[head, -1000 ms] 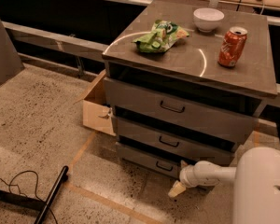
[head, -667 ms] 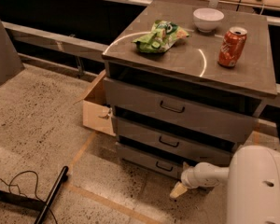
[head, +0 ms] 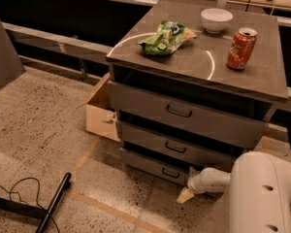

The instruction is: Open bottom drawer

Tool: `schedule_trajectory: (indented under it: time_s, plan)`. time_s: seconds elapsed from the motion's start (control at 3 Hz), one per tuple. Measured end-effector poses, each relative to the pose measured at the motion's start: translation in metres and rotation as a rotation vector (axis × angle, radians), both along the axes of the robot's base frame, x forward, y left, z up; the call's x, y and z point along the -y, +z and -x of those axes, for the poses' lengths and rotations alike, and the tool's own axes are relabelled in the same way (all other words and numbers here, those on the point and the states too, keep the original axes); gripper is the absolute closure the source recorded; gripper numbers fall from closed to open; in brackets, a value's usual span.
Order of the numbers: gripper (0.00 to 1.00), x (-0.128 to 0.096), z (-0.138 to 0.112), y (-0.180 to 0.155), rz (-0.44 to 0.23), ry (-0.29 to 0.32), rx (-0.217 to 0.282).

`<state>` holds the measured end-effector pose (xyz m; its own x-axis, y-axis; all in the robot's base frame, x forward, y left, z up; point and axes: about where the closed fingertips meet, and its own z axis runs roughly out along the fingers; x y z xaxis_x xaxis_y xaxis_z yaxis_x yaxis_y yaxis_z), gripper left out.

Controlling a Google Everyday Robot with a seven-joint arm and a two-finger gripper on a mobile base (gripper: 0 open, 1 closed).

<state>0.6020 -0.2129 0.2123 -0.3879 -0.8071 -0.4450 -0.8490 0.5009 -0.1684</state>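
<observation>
The grey cabinet [head: 194,69] has three wide drawers. The bottom drawer [head: 150,164] is the lowest one, with a slim grey front and a small dark wire handle [head: 170,173]. It sits flush with the cabinet. My gripper [head: 186,194] is at the end of my white arm [head: 211,179], low near the floor, just right of the bottom drawer's handle, by the drawer's right end. Its cream tips point down to the left.
On the cabinet top lie a green snack bag [head: 166,37], a white bowl [head: 216,19] and a red soda can [head: 241,48]. An open cardboard box [head: 101,112] stands left of the cabinet. A black cable and bar [head: 53,204] lie on the speckled floor at lower left.
My arm and gripper have shifted slightly. The drawers and the things on top have not moved.
</observation>
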Motion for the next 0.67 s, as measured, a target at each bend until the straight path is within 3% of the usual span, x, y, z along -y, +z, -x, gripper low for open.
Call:
schedule_trajectory:
  time_s: [0.67]
  plan:
    - [0.00, 0.001, -0.024, -0.014, 0.019, 0.041, 0.024]
